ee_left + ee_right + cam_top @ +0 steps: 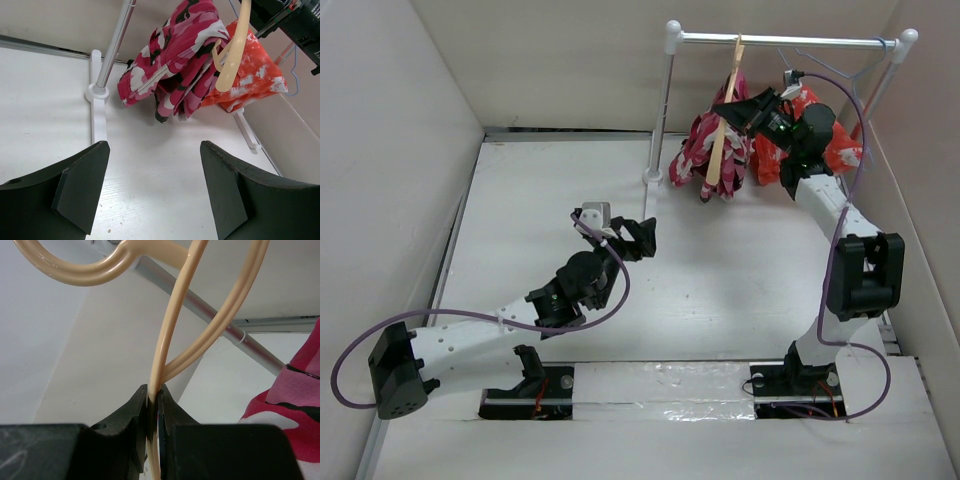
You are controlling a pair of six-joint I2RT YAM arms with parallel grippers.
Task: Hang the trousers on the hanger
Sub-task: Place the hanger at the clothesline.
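Nearest the lens in the left wrist view, the left gripper (154, 152) has its two black fingers (80, 192) spread wide apart with nothing between them, only white table (150, 200) below. In the top view that arm lies low, stretching from its base at 7 o'clock toward the middle of the table, elbow bent, wrist aimed at 1 o'clock.

Right arm: it rises steeply from its base at 5 o'clock, folds at the elbow by the right wall and reaches up and back toward 1 o'clock. The right gripper (154, 392) is pinched tight on the thin tan limb of the hanger (170, 335), jaws closed against it on both sides.

At 1 o'clock the hanger hangs edge-on from the white rail (790, 41). The trousers (175, 55) are bunched in folds around its lower part, legs drooping down. Whether they sit over its bar cannot be told. Just behind them, at 2 o'clock, hangs a red-orange garment (255, 75).
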